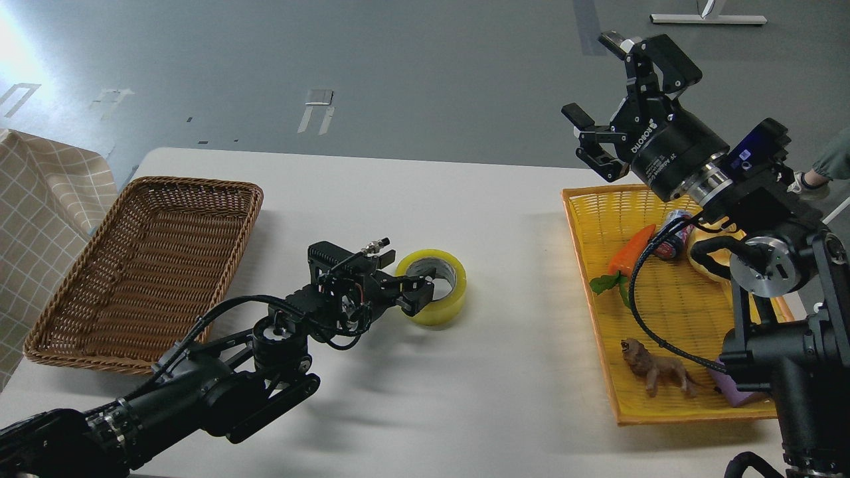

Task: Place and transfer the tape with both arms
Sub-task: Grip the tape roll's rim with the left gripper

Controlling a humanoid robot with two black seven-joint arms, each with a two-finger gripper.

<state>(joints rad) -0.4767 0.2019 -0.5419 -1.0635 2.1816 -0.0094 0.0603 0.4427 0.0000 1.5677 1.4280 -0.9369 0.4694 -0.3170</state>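
Note:
The tape (443,307), a yellow roll with a grey-white core, lies flat on the white table (425,199) near its middle. My left gripper (416,294) reaches it from the left. One finger is inside the core and the other is outside the near-left wall, pinched on that wall. The roll rests on the table. My right gripper (597,81) is raised high above the back left corner of the yellow tray (601,345), with its fingers spread wide and nothing in it.
A brown wicker basket (46,318) stands empty at the left. The yellow tray at the right holds a carrot (629,251), a can (669,234), a bread roll (709,265), a toy lion (657,373) and a purple block (734,392). A checked cloth (40,219) hangs at the far left.

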